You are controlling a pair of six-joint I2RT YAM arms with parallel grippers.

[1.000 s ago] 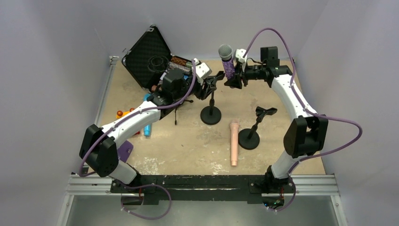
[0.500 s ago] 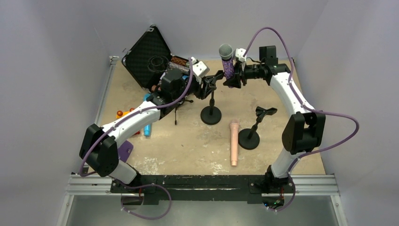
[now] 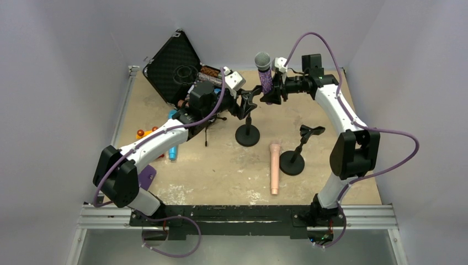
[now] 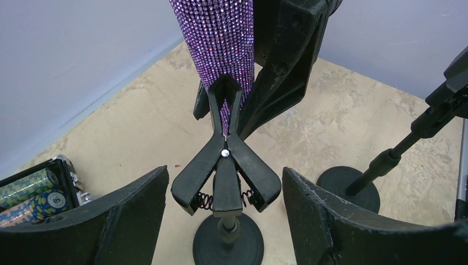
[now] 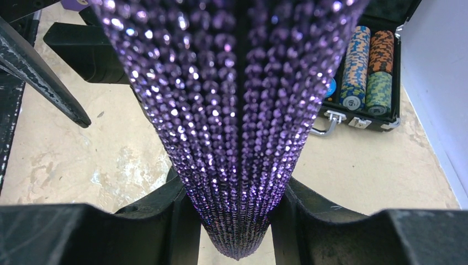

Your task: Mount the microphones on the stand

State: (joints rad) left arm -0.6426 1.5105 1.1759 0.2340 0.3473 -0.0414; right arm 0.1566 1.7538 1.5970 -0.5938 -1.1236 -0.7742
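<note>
1. Our right gripper (image 3: 270, 91) is clamped on the purple mic (image 3: 265, 77), holding it upright, mesh head up, over the far stand (image 3: 247, 134) at the far middle of the table.
2. In the left wrist view the mic's tail hangs just behind the stand's spring clip (image 4: 225, 160). The clip's jaws look closed, and the mic is not yet seated in them.
3. Our left gripper (image 3: 243, 102) is spread wide, with one finger (image 4: 118, 221) on either side of the clip's handles. Neither finger clearly touches them.
4. We judge this to be the first attachment, caught midway, with none of the three mics mounted.
5. The next move, as we read it, calls for the left fingers to squeeze the handles and open the clip. The right arm would then ease the mic in before either gripper lets go. The glittery barrel must line up with the narrow slot.
6. The peach mic (image 3: 274, 168) lies flat near the middle, just left of the second stand (image 3: 292, 163). The blue mic (image 3: 173, 152) lies at the left, partly under our left arm.
</note>
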